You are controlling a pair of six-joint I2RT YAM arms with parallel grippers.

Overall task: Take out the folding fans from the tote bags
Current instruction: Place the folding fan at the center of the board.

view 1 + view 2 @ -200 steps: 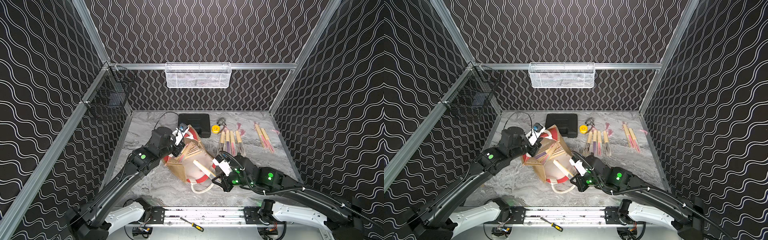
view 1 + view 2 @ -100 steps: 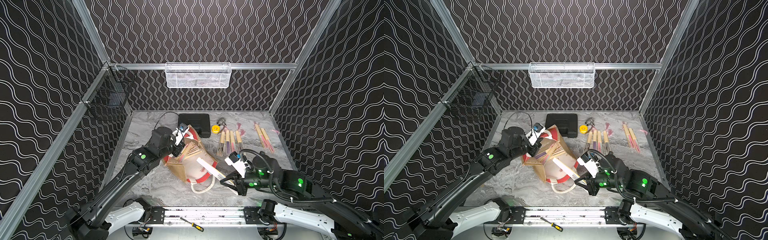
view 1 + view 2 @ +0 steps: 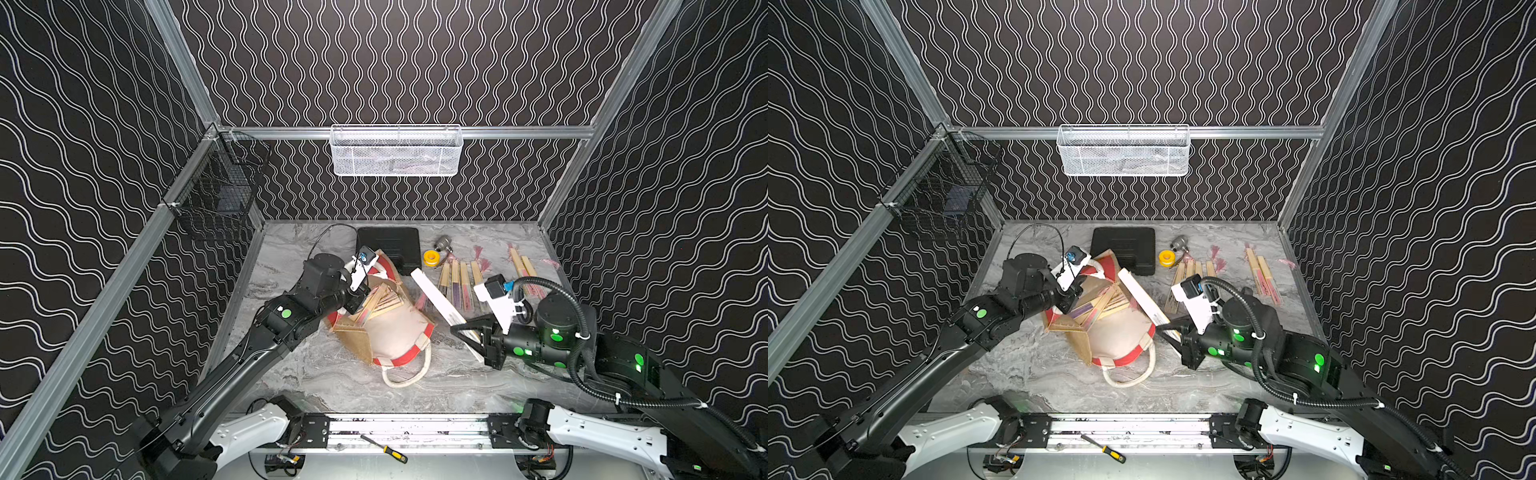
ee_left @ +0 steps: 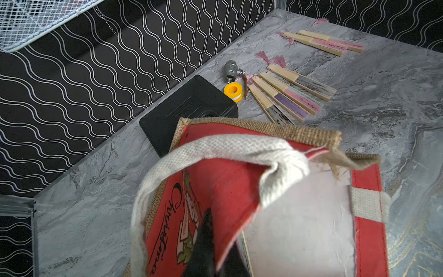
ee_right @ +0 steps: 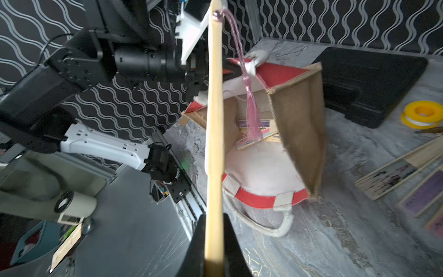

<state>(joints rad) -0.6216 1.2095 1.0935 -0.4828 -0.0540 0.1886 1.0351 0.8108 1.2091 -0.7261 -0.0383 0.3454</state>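
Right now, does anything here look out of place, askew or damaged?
The tote bag lies tipped on its side, its rim pinched by the left gripper, with fans inside. Its jute corner is frayed. A screwdriver lies off the table, beside the front rail.

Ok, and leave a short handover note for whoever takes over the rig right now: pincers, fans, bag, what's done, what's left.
Left pincer: shut on the tote bag at its rim, propping the tipped bag open.
Right pincer: shut on one folding fan, held in the air outside the bag.
Done: a row of fans and a far group lie on the table.
Left: lay the held fan down, then pull out the fans inside.
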